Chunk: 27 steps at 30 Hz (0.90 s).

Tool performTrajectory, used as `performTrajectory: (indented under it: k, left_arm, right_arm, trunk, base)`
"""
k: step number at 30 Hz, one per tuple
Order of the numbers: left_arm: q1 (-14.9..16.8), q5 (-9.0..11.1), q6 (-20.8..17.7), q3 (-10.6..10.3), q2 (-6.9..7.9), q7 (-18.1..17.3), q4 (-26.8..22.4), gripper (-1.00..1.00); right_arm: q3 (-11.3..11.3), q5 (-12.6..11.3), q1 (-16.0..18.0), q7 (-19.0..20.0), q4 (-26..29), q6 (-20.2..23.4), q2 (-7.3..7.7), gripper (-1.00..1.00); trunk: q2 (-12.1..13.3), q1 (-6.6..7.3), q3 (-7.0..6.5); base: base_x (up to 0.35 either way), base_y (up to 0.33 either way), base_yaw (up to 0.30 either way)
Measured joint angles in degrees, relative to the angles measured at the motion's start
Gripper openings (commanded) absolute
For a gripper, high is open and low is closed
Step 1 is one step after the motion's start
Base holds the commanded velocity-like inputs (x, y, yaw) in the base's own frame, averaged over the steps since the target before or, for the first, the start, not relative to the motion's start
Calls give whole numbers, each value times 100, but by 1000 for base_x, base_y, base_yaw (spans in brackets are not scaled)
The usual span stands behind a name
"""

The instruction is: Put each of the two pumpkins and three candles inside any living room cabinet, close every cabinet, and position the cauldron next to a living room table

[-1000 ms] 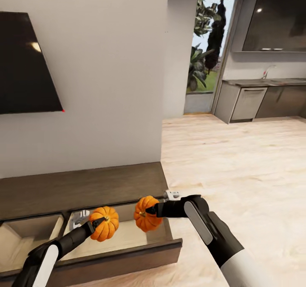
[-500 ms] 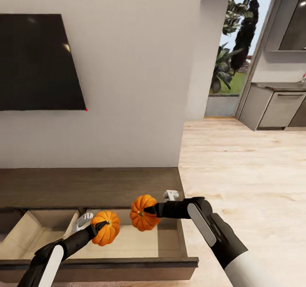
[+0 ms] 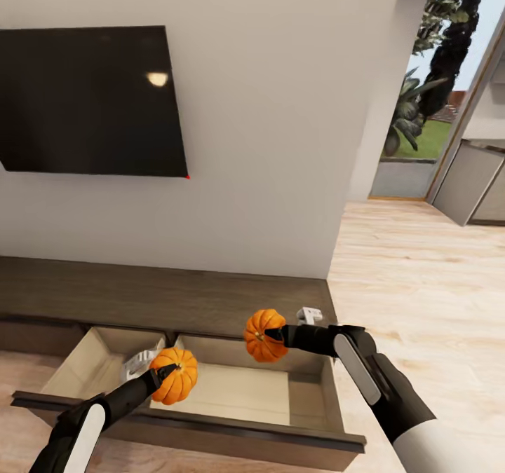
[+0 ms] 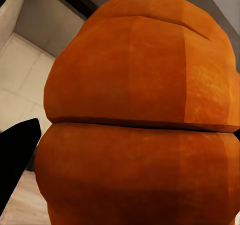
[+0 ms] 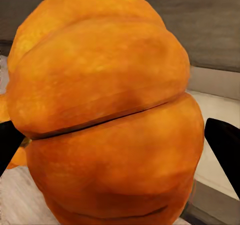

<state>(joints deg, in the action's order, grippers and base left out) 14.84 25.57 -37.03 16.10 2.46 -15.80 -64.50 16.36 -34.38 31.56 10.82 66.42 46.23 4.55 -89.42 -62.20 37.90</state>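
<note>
- Left end effector (image 3: pixel 168 373) clamped on left pumpkin (image 3: pixel 175 384), above open cabinet (image 3: pixel 210 427) drawer.
- Right end effector (image 3: pixel 275 334) pinching right pumpkin (image 3: pixel 263 336), raised over drawer's back edge.
- TV (image 3: pixel 88 101) on wall above.

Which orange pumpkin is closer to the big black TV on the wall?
The small bright-orange ribbed pumpkin in the right gripper is closer. It sits higher and farther back over the open drawer than the one in the left gripper.
</note>
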Motion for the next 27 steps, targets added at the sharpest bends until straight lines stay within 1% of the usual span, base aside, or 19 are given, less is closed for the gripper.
performTrajectory:
  k: [3, 7, 9, 13, 16, 21, 27]
  left_arm:
    - [0, 3, 5, 0, 2, -5, 0, -100]
    - [0, 4, 7, -1, 1, -8, -3, -100]
    - [0, 10, 7, -6, -1, -7, -7, -100]
    - [0, 20, 6, -104, -7, 2, -8, -100]
    - [1, 31, 3, -210, -4, 7, -10, -100]
    - [1, 29, 4, -239, -1, 15, -10, -100]
    - [1, 24, 4, -246, 0, 17, -10, -100]
  right_arm:
    - [-83, 0, 0, -47, 1, -4, 4, -100]
    - [-335, -11, -1, -72, 2, -3, -10, -100]
    - [-386, 0, -3, -75, 1, -3, -12, -100]
    - [-446, -15, -5, -78, 10, -2, -9, -100]
    - [-476, -63, -8, -78, 13, 1, -11, -100]
    - [-488, -55, -10, -79, -5, 0, -15, -100]
    - [-665, -37, -10, -76, -22, -1, -21, -100]
  trunk:
    - [0, 0, 0]
    - [0, 0, 0]
    - [0, 0, 1]
    - [0, 0, 1]
    - [0, 0, 0]
    - [0, 0, 0]
    - [0, 0, 0]
  base:
    - [52, 312, 30]
    - [96, 318, 11]
    - [122, 320, 4]
    - [121, 245, 2]
    - [33, 62, -21]
    - [7, 14, -182]
    - [1, 2, -276]
